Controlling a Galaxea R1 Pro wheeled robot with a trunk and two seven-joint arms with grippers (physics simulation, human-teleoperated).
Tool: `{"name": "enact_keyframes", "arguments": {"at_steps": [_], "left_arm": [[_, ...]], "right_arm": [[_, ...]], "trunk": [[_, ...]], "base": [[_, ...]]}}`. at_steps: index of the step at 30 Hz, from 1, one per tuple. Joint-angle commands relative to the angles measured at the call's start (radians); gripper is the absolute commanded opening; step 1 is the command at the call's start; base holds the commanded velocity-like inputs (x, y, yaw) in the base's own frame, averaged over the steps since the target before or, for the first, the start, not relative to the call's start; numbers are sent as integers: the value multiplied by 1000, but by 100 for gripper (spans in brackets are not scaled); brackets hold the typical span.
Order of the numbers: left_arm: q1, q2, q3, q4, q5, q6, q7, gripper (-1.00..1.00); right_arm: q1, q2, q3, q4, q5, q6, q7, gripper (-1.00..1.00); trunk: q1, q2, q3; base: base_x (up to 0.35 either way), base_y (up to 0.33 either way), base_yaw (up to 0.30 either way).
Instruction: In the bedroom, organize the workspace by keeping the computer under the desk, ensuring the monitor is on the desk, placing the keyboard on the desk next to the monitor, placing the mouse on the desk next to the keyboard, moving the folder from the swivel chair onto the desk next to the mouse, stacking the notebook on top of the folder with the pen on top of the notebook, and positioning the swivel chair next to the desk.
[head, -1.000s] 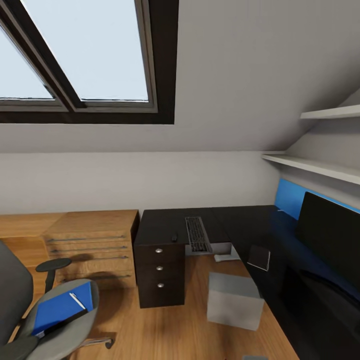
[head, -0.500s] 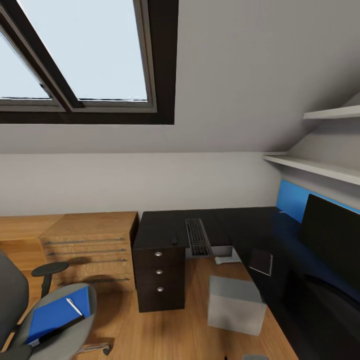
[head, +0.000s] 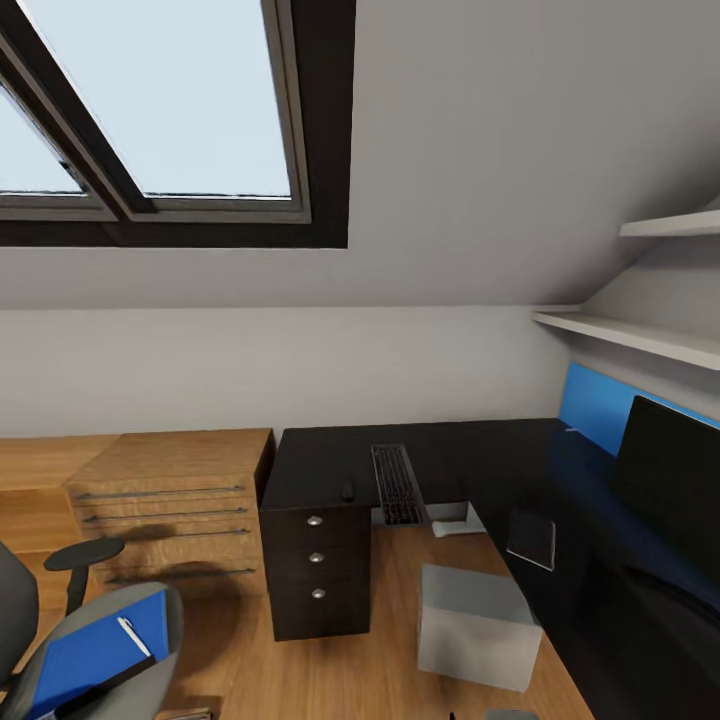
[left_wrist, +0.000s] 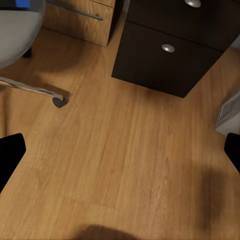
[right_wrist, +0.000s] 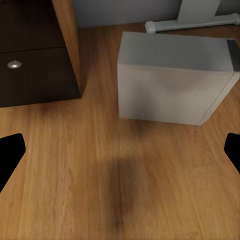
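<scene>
Head cam is bright and even, daylight from the skylight (head: 160, 100) top left, pane blown out to flat pale blue. I get soft edges overall, render slightly blurry, wide-angle stretch toward the corners. Bench (head: 480, 460) top is near-black, detail lost, faint sheen on the right. Soft shadows under the cabinet (head: 165, 510) handles. On both wrist cams I see a diffuse dark blotch on the floor (right_wrist: 120, 190); pincer tips are pure black silhouettes.

One desk (head: 480, 450), three drawers (head: 315, 560), one keyboard (head: 397, 484), one monitor (head: 670, 480), one computer (head: 475, 625), two shelves (head: 630, 335)
</scene>
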Motion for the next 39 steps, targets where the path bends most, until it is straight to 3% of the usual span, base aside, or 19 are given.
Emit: {"name": "enact_keyframes", "arguments": {"at_steps": [1,17,20,23,27,29,30,31,34,35,39], "left_arm": [[0,0,3,1,11,0,-11,100],[0,-2,2,1,9,-7,-12,100],[0,-6,5,1,9,-9,-11,100],[0,-9,6,1,10,-8,-10,100],[0,-10,5,1,10,-1,-4,100],[0,-10,5,1,11,20,-2,100],[0,-10,5,-4,12,66,-2,100],[0,-10,4,-9,13,86,-2,100],[-1,-9,3,-123,12,236,-3,100],[-1,-10,3,-151,11,267,-4,100],[-1,-11,-1,-420,9,596,-6,100]], "right_arm": [[-1,0,-8,2,7,-4,-3,100],[-1,9,-9,-19,-1,-1,-9,100],[-1,35,-12,-93,-7,4,-11,100],[-2,49,-18,-210,-47,15,-10,100],[-7,75,-19,-351,-97,152,24,100],[-10,82,-20,-421,-145,215,58,100],[-12,85,-19,-470,-213,247,74,100],[-12,85,-19,-486,-239,257,78,100],[-14,87,-18,-573,-382,316,89,100],[-14,87,-18,-583,-402,321,90,100],[-14,87,-18,-625,-544,341,94,100]], "trunk": [[0,-1,0],[0,-1,0],[0,-1,0],[4,-8,-4],[20,-36,-16],[27,-50,-22],[31,-57,-26],[35,-64,-29],[46,-85,-38],[50,-92,-41],[66,-120,-54]], "base": [[53,0,0],[178,0,0],[7,0,0],[2,0,0],[0,0,0],[0,0,0],[0,0,0],[0,0,0],[0,0,0],[0,0,0],[0,0,0]]}}
